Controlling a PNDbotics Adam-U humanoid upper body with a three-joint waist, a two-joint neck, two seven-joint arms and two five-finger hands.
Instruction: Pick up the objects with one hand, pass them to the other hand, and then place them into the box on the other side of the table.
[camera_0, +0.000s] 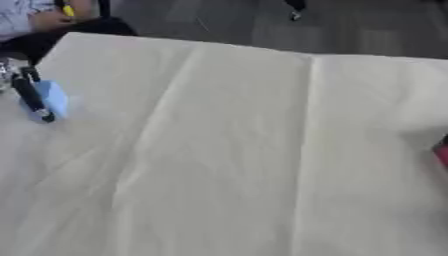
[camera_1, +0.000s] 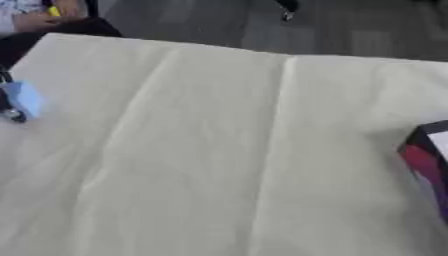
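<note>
left hand apparently gripping blue object

**Left hand: visible construction**

Only the left hand is shown, at the left edge. Slender black fingers are seen, with a silver-grey part above them. Finer detail cannot be made out.

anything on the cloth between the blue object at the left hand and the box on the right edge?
Nothing visible. The left hand has fingers round the light blue object at the left edge; the box shows at the right edge, with only bare cream cloth between.
</note>
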